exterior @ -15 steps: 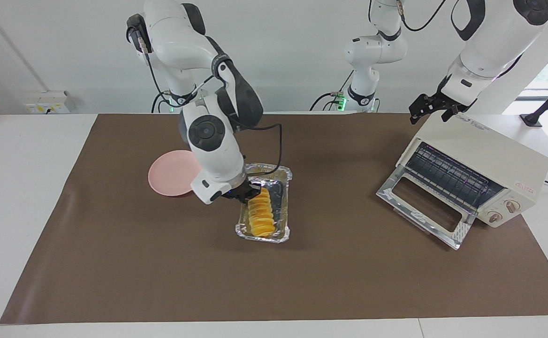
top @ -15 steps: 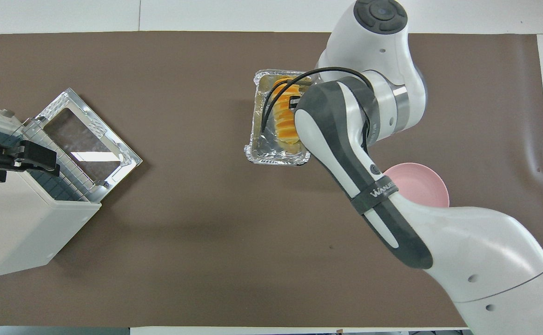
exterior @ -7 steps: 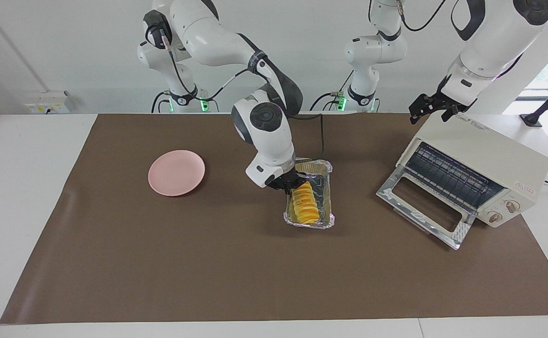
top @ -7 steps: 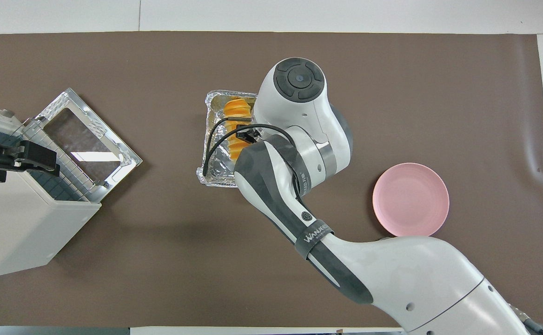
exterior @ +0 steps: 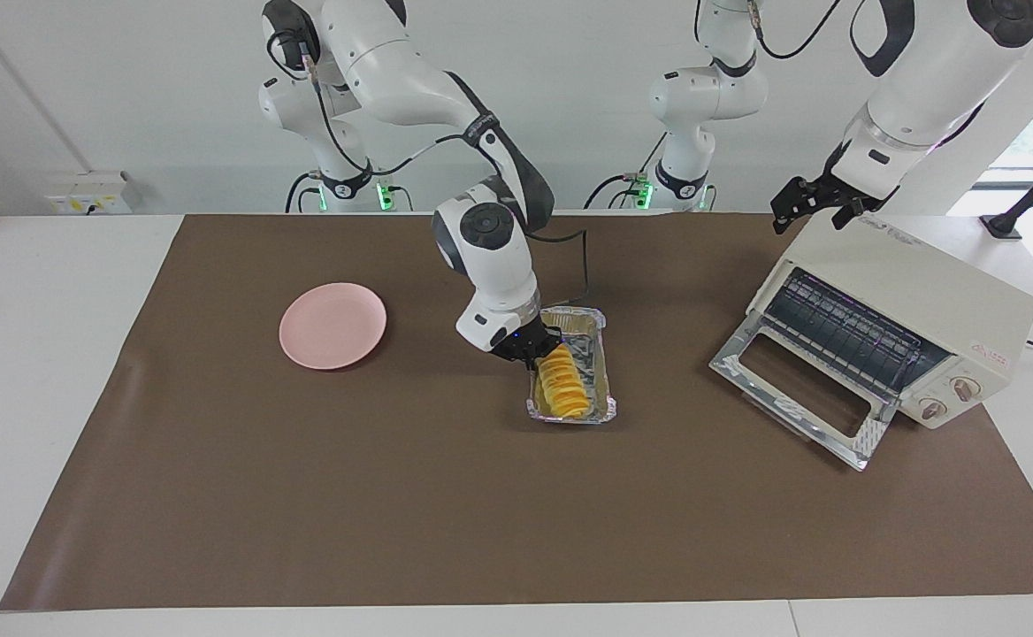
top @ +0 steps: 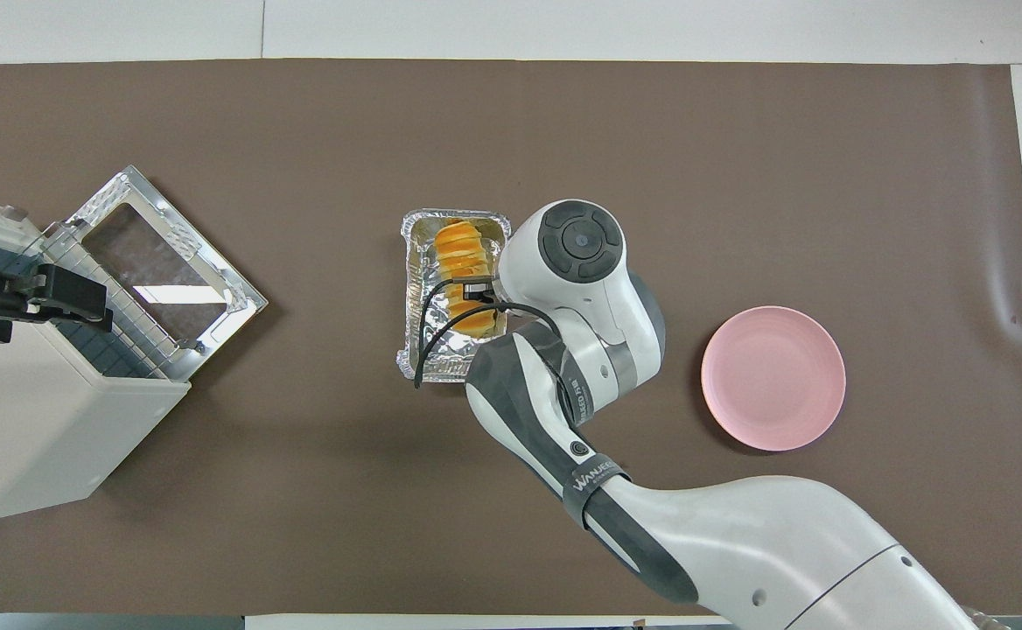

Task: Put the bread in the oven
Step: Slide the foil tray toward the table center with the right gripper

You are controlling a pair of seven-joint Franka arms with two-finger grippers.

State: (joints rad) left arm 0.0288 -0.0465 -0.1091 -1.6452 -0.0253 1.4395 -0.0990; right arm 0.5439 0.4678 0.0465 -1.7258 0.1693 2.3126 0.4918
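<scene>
The bread (exterior: 561, 385) (top: 463, 254), an orange ridged loaf, lies in a silver foil tray (exterior: 602, 372) (top: 415, 289) at the middle of the brown mat. My right gripper (exterior: 530, 348) is shut on the tray's rim at the middle of the long side facing the plate. In the overhead view the wrist hides its fingers. Whether the tray rests on the mat or hangs just above it, I cannot tell. The cream-white oven (exterior: 923, 292) (top: 30, 420) stands at the left arm's end with its glass door (exterior: 799, 389) (top: 165, 262) dropped open. My left gripper (exterior: 813, 205) (top: 78, 302) waits open over the oven's top.
A round pink plate (exterior: 332, 325) (top: 773, 378) lies on the mat toward the right arm's end. The oven's wire rack (exterior: 844, 332) shows through the opening. The left arm's base (exterior: 684, 177) stands at the robots' edge of the table.
The right gripper has carried the tray and bread from beside the plate toward the oven's end, then a little nearer to the robots. The left arm has not moved.
</scene>
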